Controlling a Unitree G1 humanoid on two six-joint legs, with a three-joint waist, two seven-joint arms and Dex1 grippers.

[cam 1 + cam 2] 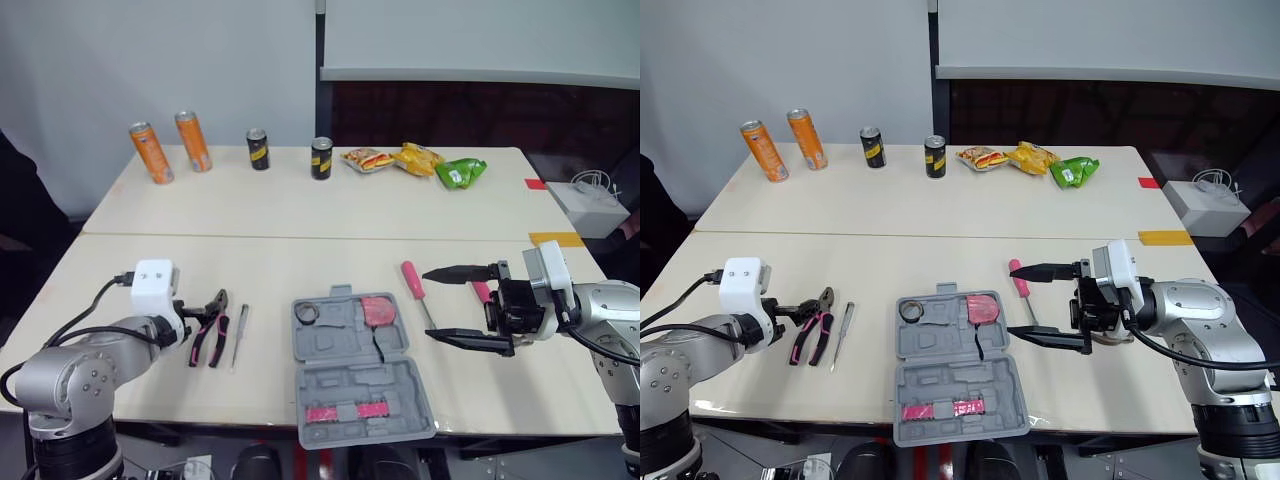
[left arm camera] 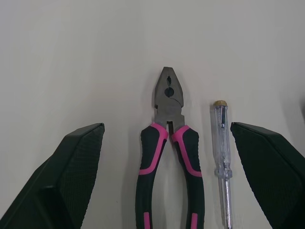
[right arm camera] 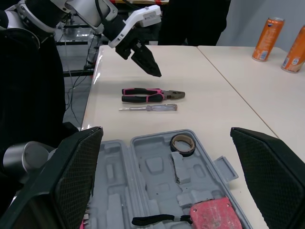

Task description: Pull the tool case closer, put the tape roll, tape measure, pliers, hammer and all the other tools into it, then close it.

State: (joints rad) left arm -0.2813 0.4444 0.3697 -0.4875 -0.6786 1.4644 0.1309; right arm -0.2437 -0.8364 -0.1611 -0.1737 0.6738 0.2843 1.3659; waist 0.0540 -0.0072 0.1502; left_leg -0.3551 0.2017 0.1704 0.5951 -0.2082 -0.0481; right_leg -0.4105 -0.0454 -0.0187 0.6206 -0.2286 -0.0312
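Lower centre: grey tool case (image 1: 360, 375), lid open flat, tape roll (image 1: 307, 313) and pink tape measure (image 1: 379, 310) lying in its upper half. Lower left: pliers (image 1: 210, 327) and clear-handled tester screwdriver (image 1: 239, 335) side by side on the table (image 1: 300, 210), outside the case; left gripper (image 2: 165, 127) spread wide near the pliers' handles, grasping nothing. Right of centre: right gripper (image 1: 428, 303) gaping, empty, pink-handled screwdriver (image 1: 413, 280) between it and the case. Upper frame: cans (image 1: 258, 149), snack bags (image 1: 413, 160).

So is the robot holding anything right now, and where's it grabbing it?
Nothing is held. The left gripper is open above the pliers, and the right gripper is open beside the tool case.
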